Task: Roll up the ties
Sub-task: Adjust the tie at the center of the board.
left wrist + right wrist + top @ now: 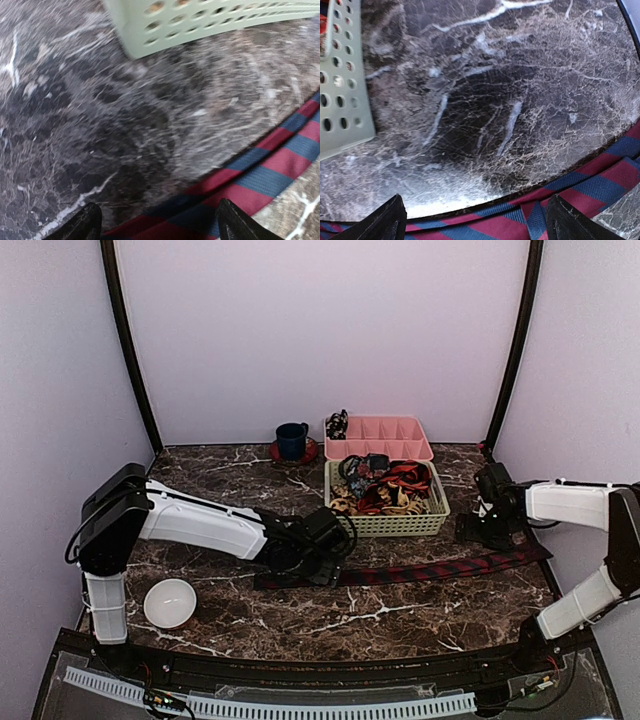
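striped tie (420, 570) laid out flat and nearly straight along the bench (300, 625), just in front of the green basket (390, 525), most likely so as to roll cleanly from one end. left hand (322, 562) low over the tie's left end, fingers apart, red and blue stripes passing beneath the gap in the wrist view, nothing pinched; placed, by the look of it, to start the first fold of the coil. right hand (487, 528) at the far right end, likewise spread wide and gripping nothing, set beside the cloth, probably to keep it taut or steady. rolling not yet begun on this one. more ties (385, 490) heaped in the basket, some in small coils. behind that, a pink tray (380, 422) and a dark cup (292, 440); a white bowl (170, 602) near the left arm's base.
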`<action>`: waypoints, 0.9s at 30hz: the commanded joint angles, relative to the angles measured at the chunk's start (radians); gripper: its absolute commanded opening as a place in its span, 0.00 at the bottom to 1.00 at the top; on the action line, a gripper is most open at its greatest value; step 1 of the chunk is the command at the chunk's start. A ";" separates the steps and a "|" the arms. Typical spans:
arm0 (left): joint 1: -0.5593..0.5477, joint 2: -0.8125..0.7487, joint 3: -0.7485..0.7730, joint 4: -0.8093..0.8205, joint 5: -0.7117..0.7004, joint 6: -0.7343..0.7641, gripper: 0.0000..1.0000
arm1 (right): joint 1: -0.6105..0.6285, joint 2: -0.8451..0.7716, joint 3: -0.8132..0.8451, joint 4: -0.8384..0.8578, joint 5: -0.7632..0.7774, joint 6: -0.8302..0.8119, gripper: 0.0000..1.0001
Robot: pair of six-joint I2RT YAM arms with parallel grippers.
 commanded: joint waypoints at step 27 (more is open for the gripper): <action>-0.073 -0.006 -0.084 -0.134 -0.056 -0.229 0.83 | -0.016 -0.021 -0.164 -0.091 -0.180 0.147 0.97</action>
